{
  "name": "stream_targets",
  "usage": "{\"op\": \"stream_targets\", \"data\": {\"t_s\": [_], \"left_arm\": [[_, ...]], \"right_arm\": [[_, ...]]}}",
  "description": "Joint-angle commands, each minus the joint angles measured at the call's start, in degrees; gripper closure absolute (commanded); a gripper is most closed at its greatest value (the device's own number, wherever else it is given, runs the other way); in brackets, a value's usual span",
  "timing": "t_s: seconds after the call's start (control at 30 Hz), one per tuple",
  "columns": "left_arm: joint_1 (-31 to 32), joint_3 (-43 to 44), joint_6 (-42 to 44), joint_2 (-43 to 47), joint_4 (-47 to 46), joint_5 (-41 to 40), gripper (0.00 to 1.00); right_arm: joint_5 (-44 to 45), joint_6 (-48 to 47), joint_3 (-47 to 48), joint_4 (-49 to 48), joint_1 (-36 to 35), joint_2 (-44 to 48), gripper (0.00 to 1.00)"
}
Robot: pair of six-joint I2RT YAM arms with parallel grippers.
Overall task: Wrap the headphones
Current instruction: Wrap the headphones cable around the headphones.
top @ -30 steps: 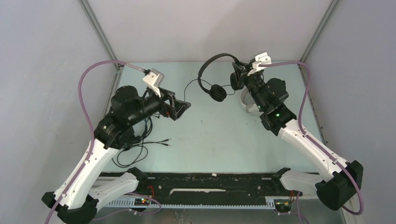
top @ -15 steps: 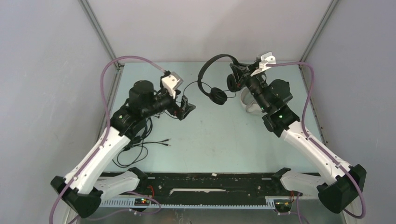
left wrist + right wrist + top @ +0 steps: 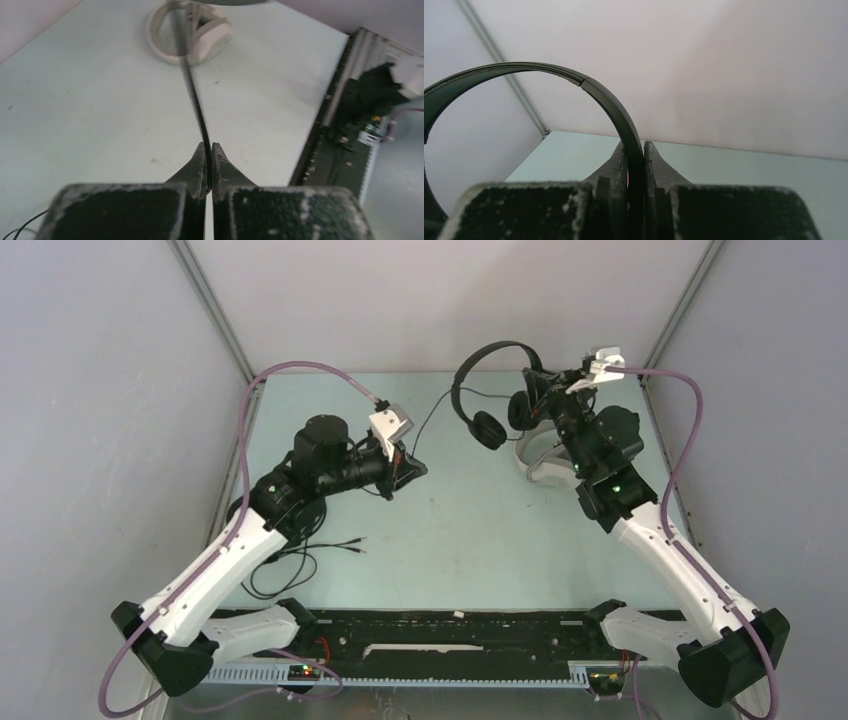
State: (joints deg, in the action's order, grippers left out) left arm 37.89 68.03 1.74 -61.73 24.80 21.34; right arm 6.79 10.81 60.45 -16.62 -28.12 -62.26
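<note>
The left pincer (image 3: 209, 150) is pinched together on a thin black cable (image 3: 192, 90), gripping it only at the very fingertips, above the middle of the pale green tabletop (image 3: 470, 540). The cable rises towards the far right corner, to a slim black wired headset (image 3: 487, 355) held in the air. The right pincer (image 3: 636, 150) is clamped on its curved black plastic headband (image 3: 524, 67). A white headphone stand sits on the tabletop below the right arm. A tangle of loose black cable (image 3: 275, 565) sits near the left edge.

To wrap well, the right pincer should probably keep the band steady while the left leads the cable round it in even turns, taut but not strained. With so shallow a pinch the cable may slip out. The loops should also stay clear of the white stand below.

No brand, label or writing is legible anywhere.
</note>
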Motion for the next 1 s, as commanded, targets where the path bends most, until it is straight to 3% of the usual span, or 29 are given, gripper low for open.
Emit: {"op": "stream_targets", "data": {"t_s": [0.0,0.2,0.23,0.33,0.37,0.57,0.67,0.77,0.97], "left_arm": [[4.88,-1.11,-2.59,5.06,-3.23,5.26,1.00],[10.45,-5.66,0.53,4.85,-0.36,4.00,1.00],[10.62,-5.71,0.74,3.69,0.77,3.52,0.94],[10.67,-4.06,0.90,1.07,5.19,-0.07,0.45],[10.64,-3.10,0.79,0.45,6.73,-2.17,0.35],[10.63,-0.96,-1.29,2.93,6.33,-14.76,0.07],[10.69,-0.97,-4.12,6.30,3.40,-18.31,0.02],[10.67,0.83,-6.84,8.16,1.60,-24.22,0.02],[10.65,13.43,-9.91,5.38,7.68,-32.46,0.08]], "right_arm": [[3.81,6.88,0.91,-0.88,3.92,-0.61,1.00],[4.04,9.45,3.51,0.27,8.61,-3.49,1.00],[3.64,9.83,3.96,0.51,9.22,-4.07,1.00],[1.90,9.91,4.91,0.98,10.12,-4.51,1.00],[1.39,9.82,5.15,1.38,10.32,-4.53,1.00],[-3.46,9.83,5.75,4.40,10.15,-4.37,1.00],[-5.04,9.57,5.74,5.92,9.58,-4.36,1.00],[-6.12,8.26,5.74,7.35,7.83,-4.28,1.00],[-7.82,1.20,5.74,11.36,1.01,-4.49,1.00]]}}
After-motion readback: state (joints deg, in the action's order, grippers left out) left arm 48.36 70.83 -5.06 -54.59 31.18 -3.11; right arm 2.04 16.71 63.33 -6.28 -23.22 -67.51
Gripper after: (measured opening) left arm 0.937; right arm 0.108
